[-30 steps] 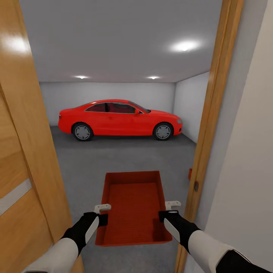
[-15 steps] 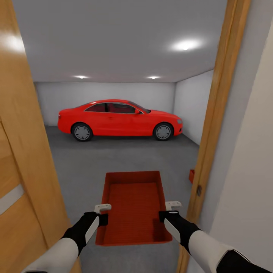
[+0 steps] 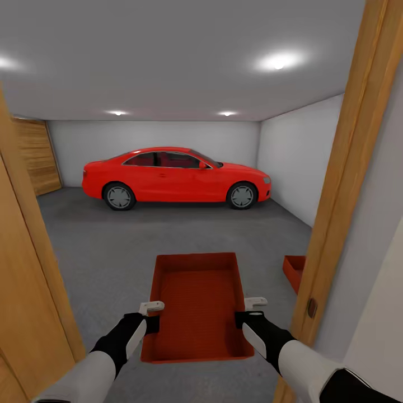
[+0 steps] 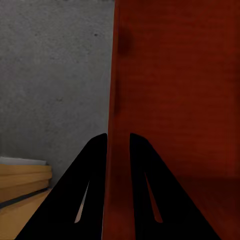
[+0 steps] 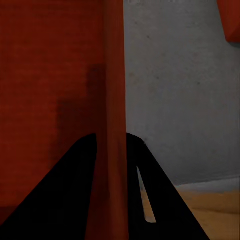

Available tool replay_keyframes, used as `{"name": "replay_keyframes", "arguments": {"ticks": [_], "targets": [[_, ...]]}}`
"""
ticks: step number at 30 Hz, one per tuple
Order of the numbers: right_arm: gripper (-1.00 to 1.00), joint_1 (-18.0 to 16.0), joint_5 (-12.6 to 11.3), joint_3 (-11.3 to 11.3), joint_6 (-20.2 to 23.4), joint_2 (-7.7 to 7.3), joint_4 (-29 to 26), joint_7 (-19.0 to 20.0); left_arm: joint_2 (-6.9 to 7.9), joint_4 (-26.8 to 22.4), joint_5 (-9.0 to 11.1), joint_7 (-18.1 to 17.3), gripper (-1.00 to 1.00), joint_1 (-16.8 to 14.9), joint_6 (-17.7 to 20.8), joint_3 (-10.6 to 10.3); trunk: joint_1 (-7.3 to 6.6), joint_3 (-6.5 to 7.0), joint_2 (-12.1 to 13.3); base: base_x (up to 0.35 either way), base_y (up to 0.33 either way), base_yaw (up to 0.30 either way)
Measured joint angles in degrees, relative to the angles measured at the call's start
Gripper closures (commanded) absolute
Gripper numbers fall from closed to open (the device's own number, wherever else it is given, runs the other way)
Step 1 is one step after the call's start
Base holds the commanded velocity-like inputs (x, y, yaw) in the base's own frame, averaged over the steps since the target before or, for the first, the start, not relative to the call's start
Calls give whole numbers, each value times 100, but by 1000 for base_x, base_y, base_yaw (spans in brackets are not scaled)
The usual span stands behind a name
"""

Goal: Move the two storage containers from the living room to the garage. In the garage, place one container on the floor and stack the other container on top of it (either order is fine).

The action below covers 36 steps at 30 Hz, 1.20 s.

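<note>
Since the earlier frames my head camera has advanced through the doorway: the door frame (image 3: 352,184) has slid outward and more of the garage shows, including a wooden panel (image 3: 36,162) on the far left wall. The carried container (image 3: 196,305) keeps the same place between my arms.

Left gripper (image 3: 150,313): pinched on the container's left wall. In the left wrist view its two dark fingers (image 4: 82,200) straddle that wall (image 4: 117,150), one outside, one inside.

Right gripper (image 3: 253,309): pinched on the right wall. In the right wrist view its fingers (image 5: 75,195) bracket the wall (image 5: 114,125) likewise.

Carried container: orange-red, open top up, roughly level, held above the dark grey concrete floor (image 3: 112,246), just inside the threshold.

Second container (image 3: 295,270): on the garage floor to my right, near the right wall, partly hidden by the door frame; a corner of it also shows in the right wrist view (image 5: 230,20).

A red car (image 3: 176,178) stands side-on along the far wall, well apart from both containers.
</note>
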Motion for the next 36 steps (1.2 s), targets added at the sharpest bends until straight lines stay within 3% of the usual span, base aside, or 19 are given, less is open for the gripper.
{"name": "replay_keyframes", "arguments": {"ticks": [1,36], "targets": [[100,3,64,-84,-7,-1,0,4,-30,-4,-105,-4,100,-4,-8,65,0,0,0,323,0,0],[100,3,61,-86,-5,0,-1,5,-30,-10,-108,-3,100,-3,2,68,1,0,0,315,34,0]]}}
